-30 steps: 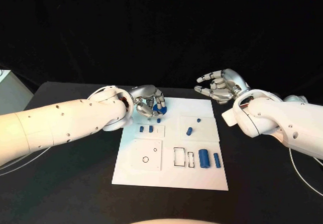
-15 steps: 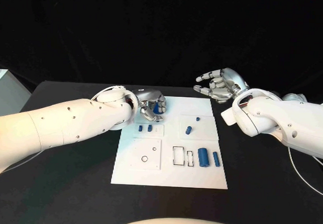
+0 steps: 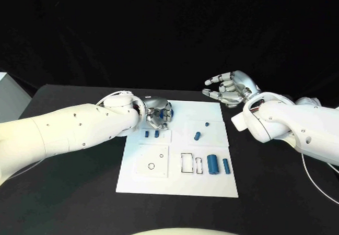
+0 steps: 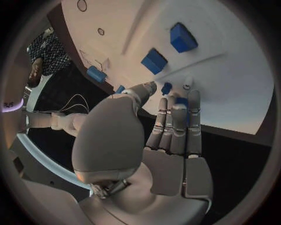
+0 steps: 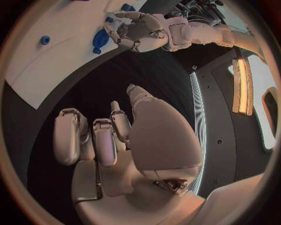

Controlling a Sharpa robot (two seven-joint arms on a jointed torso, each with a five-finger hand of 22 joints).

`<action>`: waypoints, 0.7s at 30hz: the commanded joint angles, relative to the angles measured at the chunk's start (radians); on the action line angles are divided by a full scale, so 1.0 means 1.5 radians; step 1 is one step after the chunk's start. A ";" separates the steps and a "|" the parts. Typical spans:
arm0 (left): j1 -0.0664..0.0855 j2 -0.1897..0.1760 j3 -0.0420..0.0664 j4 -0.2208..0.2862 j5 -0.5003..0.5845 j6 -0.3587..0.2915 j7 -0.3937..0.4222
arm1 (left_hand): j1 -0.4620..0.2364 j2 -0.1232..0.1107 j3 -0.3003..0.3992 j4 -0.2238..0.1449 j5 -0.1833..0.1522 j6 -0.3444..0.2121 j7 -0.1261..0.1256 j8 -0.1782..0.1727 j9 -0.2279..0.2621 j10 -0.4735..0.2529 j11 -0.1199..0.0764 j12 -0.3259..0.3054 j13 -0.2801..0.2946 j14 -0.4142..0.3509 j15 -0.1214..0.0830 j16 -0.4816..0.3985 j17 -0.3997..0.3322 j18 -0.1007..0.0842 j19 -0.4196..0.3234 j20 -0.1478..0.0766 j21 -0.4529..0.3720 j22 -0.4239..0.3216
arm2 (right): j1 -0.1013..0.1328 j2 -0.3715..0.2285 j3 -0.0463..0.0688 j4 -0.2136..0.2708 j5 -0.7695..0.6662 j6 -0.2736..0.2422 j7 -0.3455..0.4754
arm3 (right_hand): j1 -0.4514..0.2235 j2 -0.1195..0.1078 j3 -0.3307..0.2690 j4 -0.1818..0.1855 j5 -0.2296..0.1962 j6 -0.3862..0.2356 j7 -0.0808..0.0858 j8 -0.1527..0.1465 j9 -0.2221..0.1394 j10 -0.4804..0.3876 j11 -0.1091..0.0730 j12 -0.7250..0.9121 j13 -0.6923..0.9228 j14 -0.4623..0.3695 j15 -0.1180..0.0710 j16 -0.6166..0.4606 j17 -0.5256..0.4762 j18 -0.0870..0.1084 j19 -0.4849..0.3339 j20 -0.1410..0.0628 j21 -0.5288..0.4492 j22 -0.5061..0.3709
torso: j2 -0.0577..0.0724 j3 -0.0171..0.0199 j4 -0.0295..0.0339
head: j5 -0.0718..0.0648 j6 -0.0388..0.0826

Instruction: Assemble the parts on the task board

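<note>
Black tabletop under a dark backdrop carries the flat white rectangular task board at its middle; I take that board as my landmark. My left silver hand sits over the board's far left corner, fingers curled round a small blue cylindrical part; from the left wrist camera I see the fingertips still open around that blue piece just above the board surface. My right silver hand hangs beyond the board's far right corner, off the plate, fingers apart and slightly bent, holding nothing; the right wrist camera shows the same loose fingers. On the board, two short blue blocks lie just nearer than the left hand; two blue pegs lie in the far right quarter; two blue cylinders lie along the near right edge.
</note>
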 commanded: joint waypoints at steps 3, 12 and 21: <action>-0.002 0.005 0.000 -0.006 -0.011 0.019 -0.013 | 0.004 0.010 0.005 -0.007 0.000 0.007 0.001 -0.008 -0.003 0.007 -0.001 -0.005 -0.004 0.006 -0.001 0.007 0.002 0.010 0.004 0.000 0.005 0.002 | 0.000 -0.001 0.000 0.002 -0.002 0.002 0.008 | -0.003 -0.004 0.005 0.001 0.003 0.001 -0.002 0.003 -0.001 0.001 -0.003 -0.001 0.007 0.046 -0.005 -0.003 0.081 0.012 -0.002 -0.002 -0.002 0.055 | 0.000 0.0003 0.0004 | -0.002 0.001; -0.005 0.010 0.000 -0.013 -0.011 0.020 -0.013 | 0.016 0.024 0.030 -0.017 0.000 0.024 0.002 -0.021 -0.011 0.023 -0.004 -0.013 -0.019 0.012 -0.004 0.022 0.001 0.009 0.008 -0.004 0.016 0.012 | 0.000 -0.002 0.000 0.003 -0.002 0.002 0.007 | -0.003 -0.004 0.005 0.001 0.003 0.001 -0.002 0.003 -0.001 0.001 -0.003 -0.001 0.007 0.046 -0.005 -0.003 0.081 0.012 -0.002 -0.002 -0.002 0.055 | 0.001 0.0003 -0.0008 | -0.003 -0.001; -0.008 0.013 0.000 -0.016 -0.008 0.021 -0.008 | 0.018 0.031 0.046 -0.026 -0.001 0.042 0.000 -0.029 -0.015 0.045 -0.009 -0.020 -0.030 0.025 -0.008 0.037 0.012 0.006 0.020 -0.007 0.033 0.033 | 0.000 -0.003 0.000 0.005 -0.003 0.002 0.007 | -0.002 -0.004 0.009 0.000 0.005 0.001 -0.002 0.004 -0.001 0.001 -0.003 -0.001 0.007 0.046 -0.005 -0.003 0.081 0.011 -0.001 -0.002 -0.002 0.055 | -0.001 0.0007 0.0005 | -0.005 -0.003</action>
